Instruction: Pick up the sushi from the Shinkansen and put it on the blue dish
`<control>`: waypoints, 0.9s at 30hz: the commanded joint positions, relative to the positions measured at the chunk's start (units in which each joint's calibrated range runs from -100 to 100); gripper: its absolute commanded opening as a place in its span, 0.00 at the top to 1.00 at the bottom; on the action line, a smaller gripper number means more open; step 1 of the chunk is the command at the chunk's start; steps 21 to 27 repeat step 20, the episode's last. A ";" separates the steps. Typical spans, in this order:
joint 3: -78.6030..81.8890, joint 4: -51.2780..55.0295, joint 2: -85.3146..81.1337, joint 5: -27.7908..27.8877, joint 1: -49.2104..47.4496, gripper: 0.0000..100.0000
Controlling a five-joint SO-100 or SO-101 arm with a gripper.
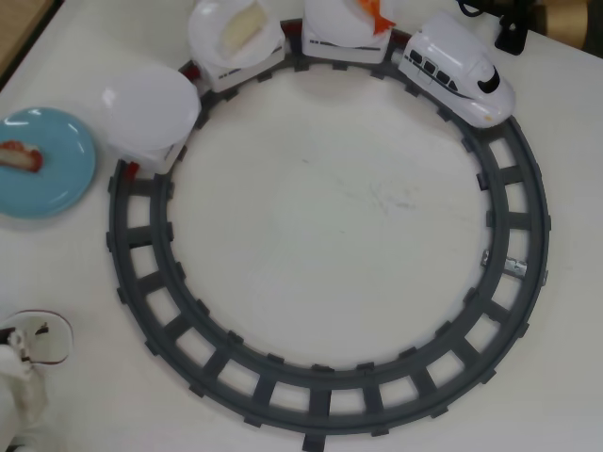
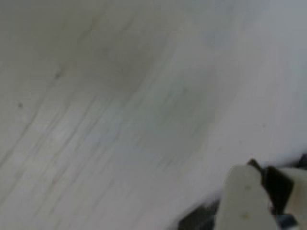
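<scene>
Although the white two-finger gripper (image 2: pixel 261 201) shows only as a blurred corner in the wrist view above bare table, I cannot tell whether it is spread or closed. Overhead, the small red-edged, white-centred toy sushi (image 1: pixel 21 156) already lies on the round glossy light-blue dish (image 1: pixel 57 184), well apart from the white bullet-nosed Shinkansen (image 1: pixel 459 68). It looks light and rigid, probably slick; pinching its long sides would suit.

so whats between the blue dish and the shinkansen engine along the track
In the overhead view, three plate-topped cars sit between the blue dish and the Shinkansen: an empty plate, the pale sushi, then the orange shrimp sushi.
</scene>
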 commanded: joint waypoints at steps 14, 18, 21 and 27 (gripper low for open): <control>0.46 2.56 -2.48 0.11 -0.50 0.97; 0.46 2.56 -2.48 0.11 -0.50 0.97; 0.46 2.56 -2.48 0.11 -0.50 0.97; 0.46 2.56 -2.48 0.11 -0.50 0.97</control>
